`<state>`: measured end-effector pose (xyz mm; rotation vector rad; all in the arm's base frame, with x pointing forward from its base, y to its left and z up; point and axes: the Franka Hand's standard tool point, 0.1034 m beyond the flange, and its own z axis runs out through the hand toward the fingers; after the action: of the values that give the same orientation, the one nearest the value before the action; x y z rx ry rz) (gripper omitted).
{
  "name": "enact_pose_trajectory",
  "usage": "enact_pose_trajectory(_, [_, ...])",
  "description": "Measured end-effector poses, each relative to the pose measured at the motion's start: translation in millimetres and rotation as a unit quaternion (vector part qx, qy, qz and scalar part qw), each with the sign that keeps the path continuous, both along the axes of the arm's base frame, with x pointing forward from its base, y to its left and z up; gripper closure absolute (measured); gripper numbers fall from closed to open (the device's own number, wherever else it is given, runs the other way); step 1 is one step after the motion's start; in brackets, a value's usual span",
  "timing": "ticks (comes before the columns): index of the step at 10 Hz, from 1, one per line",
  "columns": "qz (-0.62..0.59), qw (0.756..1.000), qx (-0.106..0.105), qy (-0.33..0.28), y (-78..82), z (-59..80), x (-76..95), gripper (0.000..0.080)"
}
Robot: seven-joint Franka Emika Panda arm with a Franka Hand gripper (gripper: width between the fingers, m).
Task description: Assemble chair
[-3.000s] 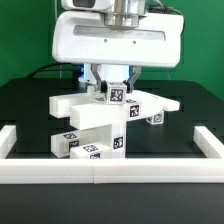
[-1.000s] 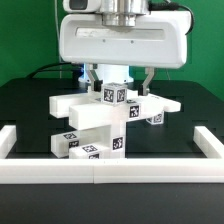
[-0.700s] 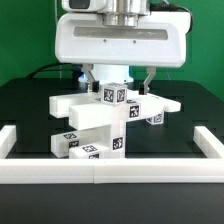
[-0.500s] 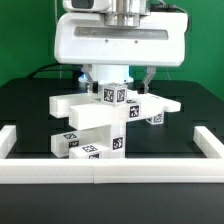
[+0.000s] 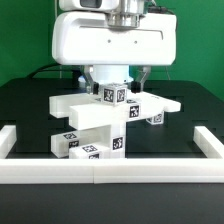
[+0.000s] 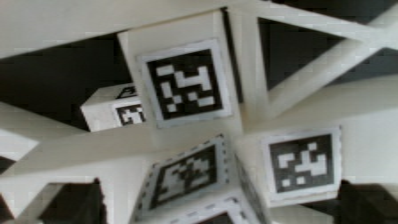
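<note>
The flat black matte table top (image 5: 30, 110) spreads out beneath the jaws and on every side of them. A long white blocky border rail (image 5: 100, 168) closes the table's near edge, in front of the jaws and lower than they are, with a shorter stretch running back at each end.

The arm's broad white gripper (image 5: 116, 82) hangs straight down over the middle of the table. Its jaws stand wide apart and hold nothing. The two dark fingers (image 5: 143, 75) reach down on either side of the topmost part of the chair; whether they touch it cannot be told.

The chair (image 5: 95, 115), a stack of matte white blocky plastic panels and bars, stands on the table directly below and between the jaws. A wide bar crosses just under the fingertips, and further pieces step down from it toward the rail. In the wrist view its white bars (image 6: 247, 60) cross at angles close under the jaws.

A small white plastic cube (image 5: 155, 118) is part of the chair, below the finger on the exterior view's right.

Square black-and-white tags (image 5: 113, 96) mark the parts; one sits right between the jaws, and it looms large in the wrist view (image 6: 187, 85).
</note>
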<state>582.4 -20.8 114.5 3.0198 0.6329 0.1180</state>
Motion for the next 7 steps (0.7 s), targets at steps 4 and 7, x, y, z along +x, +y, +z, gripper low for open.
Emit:
enact_pose_trajectory(4, [0.101, 0.995, -0.015, 0.005, -4.2, 0.0, -0.3, 0.0155])
enact_pose_trajectory(7, [0.094, 0.995, -0.014, 0.005, -4.4, 0.0, -0.3, 0.0440])
